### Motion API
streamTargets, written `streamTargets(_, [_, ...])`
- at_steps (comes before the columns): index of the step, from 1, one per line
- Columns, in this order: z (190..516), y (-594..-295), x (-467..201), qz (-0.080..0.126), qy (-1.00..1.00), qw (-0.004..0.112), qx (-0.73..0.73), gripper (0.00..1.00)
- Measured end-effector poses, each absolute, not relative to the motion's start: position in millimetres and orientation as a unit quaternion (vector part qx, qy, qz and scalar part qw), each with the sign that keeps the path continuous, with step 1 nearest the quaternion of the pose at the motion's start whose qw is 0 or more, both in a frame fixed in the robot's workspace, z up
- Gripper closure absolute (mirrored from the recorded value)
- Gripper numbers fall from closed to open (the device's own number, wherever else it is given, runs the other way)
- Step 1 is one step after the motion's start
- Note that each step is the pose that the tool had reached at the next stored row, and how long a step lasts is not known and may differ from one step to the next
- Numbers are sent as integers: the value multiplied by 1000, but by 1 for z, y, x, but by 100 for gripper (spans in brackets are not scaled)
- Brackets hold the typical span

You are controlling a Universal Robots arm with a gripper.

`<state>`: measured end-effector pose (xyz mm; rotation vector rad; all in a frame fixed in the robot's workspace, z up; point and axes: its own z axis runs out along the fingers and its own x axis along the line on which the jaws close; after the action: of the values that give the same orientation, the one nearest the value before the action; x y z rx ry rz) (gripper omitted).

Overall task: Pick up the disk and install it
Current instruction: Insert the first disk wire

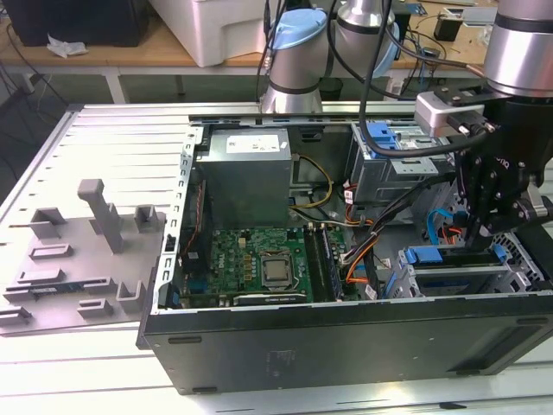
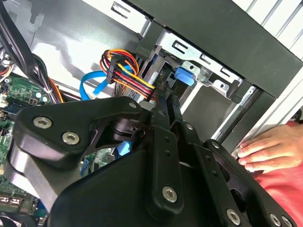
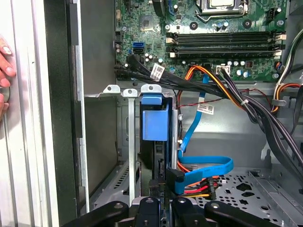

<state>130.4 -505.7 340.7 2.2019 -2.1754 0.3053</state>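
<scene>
Wrist and gripper (image 1: 486, 242) hang nearly plumb over the corner of the open computer case (image 1: 346, 346) at the exterior view's right, the arm's silver joints rising behind it. The claw reaches down into the lower drive cage (image 1: 458, 281). In both wrist views the gripper (image 3: 164, 205) (image 2: 165, 101) has its two black fingers drawn in close on the near end of the disk (image 3: 155, 118), pinching it edge-on. The disk (image 1: 425, 256) stands on edge in a slot of the metal cage (image 3: 129, 142), and its blue carrier end (image 2: 184, 75) faces the motherboard (image 3: 227, 19). A flat blue cable (image 3: 208, 165) loops just beside the disk. A bundle of orange, yellow and red wires (image 2: 128, 71) runs past the cage. The case lies on its side on the slatted table (image 1: 86, 147) with its inside open to view. It holds the green motherboard (image 1: 259, 255), a grey power supply (image 1: 246, 177) and a second drive cage (image 1: 389, 169) with a blue bracket (image 1: 380, 134) on top. A grey moulded fixture tray (image 1: 78, 259) lies on the table at the exterior view's left, right beside the case. A person's hand (image 2: 267, 149) rests flat just outside the case wall near the cage, above a red sleeve (image 2: 284, 184). Its fingertips (image 3: 5, 61) are at the edge of the first wrist view.
</scene>
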Motion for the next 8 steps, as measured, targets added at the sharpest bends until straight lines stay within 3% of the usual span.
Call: streamTargets(8, [339, -506, 130, 98, -699, 16, 708, 83])
